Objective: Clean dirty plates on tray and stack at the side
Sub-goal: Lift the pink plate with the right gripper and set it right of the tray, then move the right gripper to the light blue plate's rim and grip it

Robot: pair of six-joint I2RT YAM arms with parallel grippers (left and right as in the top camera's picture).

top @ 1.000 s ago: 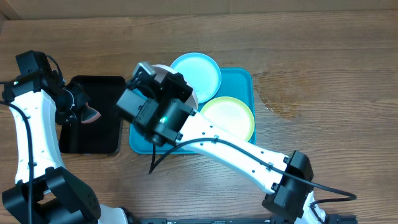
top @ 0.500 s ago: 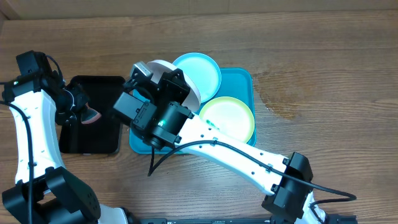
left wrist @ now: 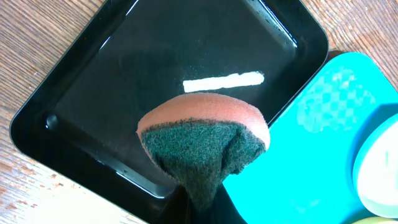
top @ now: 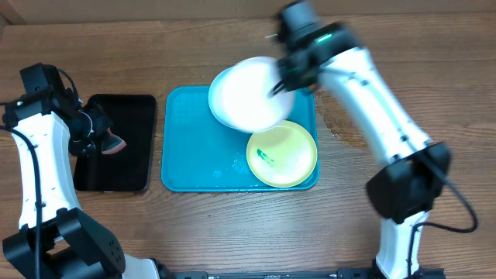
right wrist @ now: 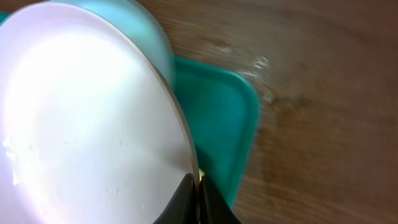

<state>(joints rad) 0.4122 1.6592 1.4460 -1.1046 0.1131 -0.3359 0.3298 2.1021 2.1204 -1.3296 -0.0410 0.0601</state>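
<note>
Overhead, the right gripper (top: 279,85) pinches the white plate (top: 244,97) by its rim above the tray (top: 186,147), where the yellow plate (top: 283,155) lies. From the left wrist, the left gripper (left wrist: 198,208) pinches a sponge (left wrist: 205,140) over the black tray (left wrist: 124,74).

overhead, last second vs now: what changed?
The right hand, shut on the rim of the white plate, swung from the left side of the tray to its far right corner, carrying the plate rightward over the light blue plate. Unchanged: the left hand holds the sponge above the black tray, and the yellow plate sits on the tray.
</note>
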